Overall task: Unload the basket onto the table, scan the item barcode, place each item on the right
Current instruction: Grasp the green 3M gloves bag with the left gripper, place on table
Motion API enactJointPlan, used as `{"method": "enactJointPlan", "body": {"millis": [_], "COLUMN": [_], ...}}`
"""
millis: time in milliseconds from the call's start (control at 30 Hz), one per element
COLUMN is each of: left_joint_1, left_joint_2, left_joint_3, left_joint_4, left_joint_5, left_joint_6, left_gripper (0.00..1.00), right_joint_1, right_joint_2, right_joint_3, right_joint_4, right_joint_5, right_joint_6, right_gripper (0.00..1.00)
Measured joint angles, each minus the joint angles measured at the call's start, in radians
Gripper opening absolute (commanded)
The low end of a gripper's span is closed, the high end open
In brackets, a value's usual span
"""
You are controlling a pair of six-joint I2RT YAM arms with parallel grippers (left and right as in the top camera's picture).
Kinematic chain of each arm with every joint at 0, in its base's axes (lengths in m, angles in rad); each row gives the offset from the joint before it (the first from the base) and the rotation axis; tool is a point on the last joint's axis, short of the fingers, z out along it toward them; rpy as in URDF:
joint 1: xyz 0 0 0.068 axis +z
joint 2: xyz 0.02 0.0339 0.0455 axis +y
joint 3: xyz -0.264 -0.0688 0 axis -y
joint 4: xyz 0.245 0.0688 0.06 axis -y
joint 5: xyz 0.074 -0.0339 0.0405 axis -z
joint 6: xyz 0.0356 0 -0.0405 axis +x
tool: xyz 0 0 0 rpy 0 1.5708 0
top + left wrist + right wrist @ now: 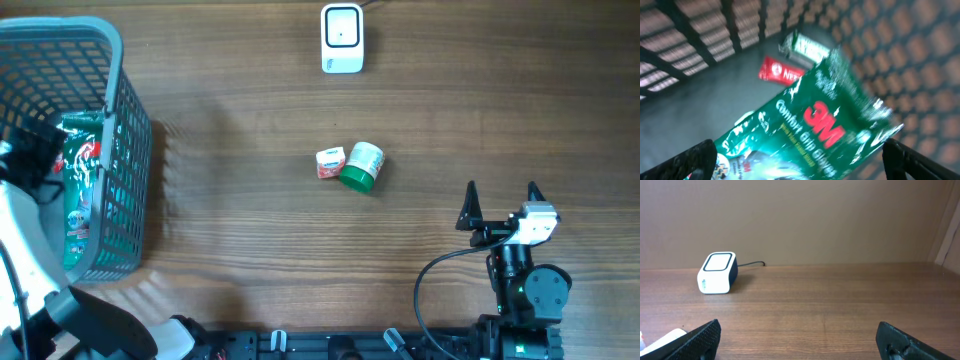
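**A:** Where are the things to be scanned?

**B:** 2 small items sit side by side at the middle of the overhead view, seemingly touching. One is a boxy white-and-red carton [331, 162]. To its right is a cylindrical jar [361, 166] with a green lid, which appears to lie on its side. The scanner [341, 38] is a rounded white block with a dark window, standing at top centre on the wood-grain table [250, 230]. A thin black cable [752, 264] trails behind it.

**A:** And the left edge?

**B:** A grey plastic lattice basket [125, 130] fills the upper left. Inside lies a glossy, crinkled green glove pack [810, 130] with red 3M lettering, readable in the left wrist view. A red packet [777, 72] shows beyond it.

**A:** The pincers?

**B:** The left gripper [800, 165] is down in the basket. Its 2 dark fingers are splayed to the lower corners of its view and clasp nothing, with the pack lying beyond them. The right gripper [501, 195] sits at the lower right of the overhead view over bare wood, jaws spread wide and empty.
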Motion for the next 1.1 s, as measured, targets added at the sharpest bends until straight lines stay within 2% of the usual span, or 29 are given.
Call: {"method": "enactJointPlan", "body": {"millis": [33, 200, 300, 533, 567, 633, 667, 933, 1100], "left_joint_1": [0.000, 0.000, 0.000, 0.000, 0.000, 0.000, 0.000, 0.011, 0.010], "left_joint_2": [0.000, 0.024, 0.072, 0.181, 0.192, 0.213, 0.221, 0.222, 0.159], "left_joint_3": [-0.061, -0.186, -0.194, -0.194, -0.194, -0.191, -0.185, -0.136, -0.022], "left_joint_4": [0.038, 0.167, 0.206, 0.232, 0.220, 0.201, 0.190, 0.139, 0.077], "left_joint_5": [0.013, 0.028, 0.031, 0.034, 0.038, 0.055, 0.071, 0.083, 0.075], "left_joint_6": [0.081, 0.321, 0.388, 0.437, 0.445, 0.457, 0.465, 0.471, 0.418], "left_gripper": [1.00, 1.00, 1.00, 1.00, 0.94, 0.46, 0.04, 0.04, 0.04], "right_joint_1": [0.000, 0.000, 0.000, 0.000, 0.000, 0.000, 0.000, 0.000, 0.000], "right_joint_2": [0.000, 0.000, 0.000, 0.000, 0.000, 0.000, 0.000, 0.000, 0.000], "right_joint_3": [0.000, 0.000, 0.000, 0.000, 0.000, 0.000, 0.000, 0.000, 0.000], "right_joint_4": [0.000, 0.000, 0.000, 0.000, 0.000, 0.000, 0.000, 0.000, 0.000], "right_joint_5": [0.000, 0.000, 0.000, 0.000, 0.000, 0.000, 0.000, 0.000, 0.000], "right_joint_6": [0.000, 0.000, 0.000, 0.000, 0.000, 0.000, 0.000, 0.000, 0.000], "right_gripper": [1.00, 1.00, 1.00, 1.00, 1.00, 1.00, 1.00, 1.00, 1.00]}}
